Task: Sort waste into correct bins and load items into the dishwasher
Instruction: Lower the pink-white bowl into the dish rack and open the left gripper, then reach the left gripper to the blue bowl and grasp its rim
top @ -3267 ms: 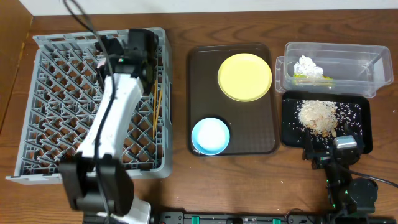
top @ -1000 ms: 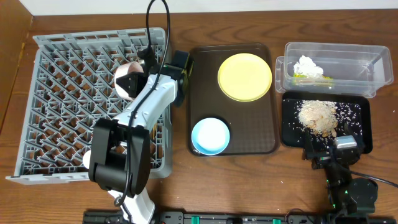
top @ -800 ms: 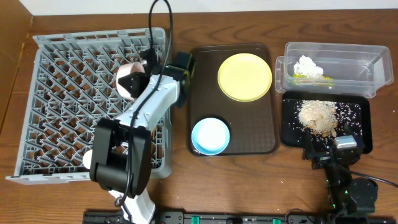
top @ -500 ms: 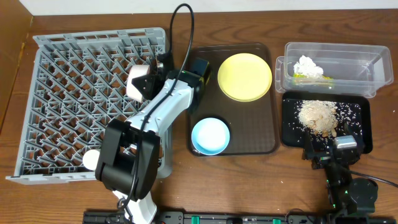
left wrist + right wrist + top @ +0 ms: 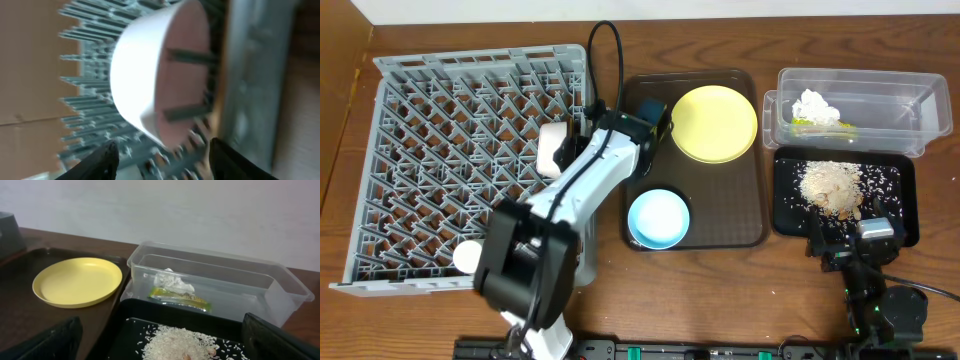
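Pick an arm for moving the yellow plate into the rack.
Probably left. The left gripper is open at the rack's right edge, beside the brown tray holding the plate; the right gripper sits by the black tray, far from the rack.

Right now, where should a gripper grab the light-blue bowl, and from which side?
Probably best to pinch the light-blue bowl by its rim from above, one finger inside and one outside, since it sits upright with its mouth up. Take the far or right part of the rim: the left and near parts lie close against the wall of the brown tray.
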Robot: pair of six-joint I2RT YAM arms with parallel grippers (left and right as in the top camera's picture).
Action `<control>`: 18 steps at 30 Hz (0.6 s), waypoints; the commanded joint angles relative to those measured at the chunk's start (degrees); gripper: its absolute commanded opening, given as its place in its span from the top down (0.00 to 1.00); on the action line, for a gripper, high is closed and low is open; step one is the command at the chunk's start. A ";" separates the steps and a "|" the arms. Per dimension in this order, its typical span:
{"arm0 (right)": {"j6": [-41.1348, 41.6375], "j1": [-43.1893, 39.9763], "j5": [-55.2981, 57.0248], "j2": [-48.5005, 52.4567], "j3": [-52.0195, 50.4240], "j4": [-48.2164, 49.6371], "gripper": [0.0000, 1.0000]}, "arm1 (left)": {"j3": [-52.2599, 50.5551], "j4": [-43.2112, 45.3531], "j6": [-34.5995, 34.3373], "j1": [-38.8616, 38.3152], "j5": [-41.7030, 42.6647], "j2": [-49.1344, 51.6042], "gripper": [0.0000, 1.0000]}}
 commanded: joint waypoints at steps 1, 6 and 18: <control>-0.59 -0.20 -0.26 -0.33 -0.20 -0.02 0.01 | 3.76 0.90 -1.11 -2.19 20.52 -6.45 0.38; -0.59 -0.20 -0.26 -0.33 -0.20 -0.04 0.01 | 3.80 12.13 2.12 -2.34 39.85 -10.71 0.38; -0.61 -0.22 -0.26 -0.33 -0.20 -0.04 0.01 | 3.76 6.71 7.10 -0.13 55.06 -8.04 0.40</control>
